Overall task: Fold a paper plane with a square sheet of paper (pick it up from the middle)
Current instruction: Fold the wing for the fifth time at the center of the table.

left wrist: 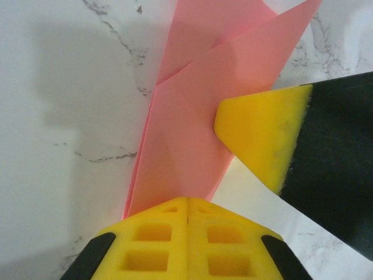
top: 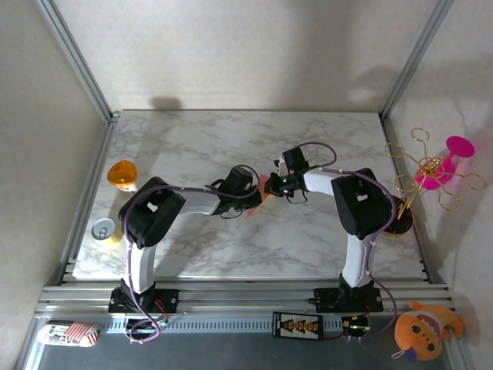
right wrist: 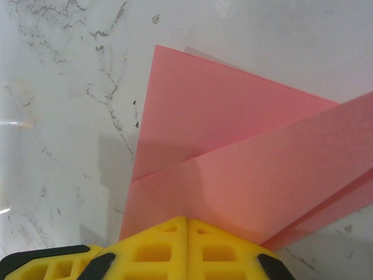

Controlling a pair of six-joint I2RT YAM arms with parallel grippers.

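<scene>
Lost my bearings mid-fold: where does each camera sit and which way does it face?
Top external: above and behind the bases, looking down on the marble table; both arms, left claw and right claw at the folded pink paper.
Left wrist: on the left arm, facing down past its shut claw at the paper; the right claw's fingertip shows at right.
Right wrist: on the right arm, facing past its shut claw at the paper.
Shared: the paper, all three.
</scene>
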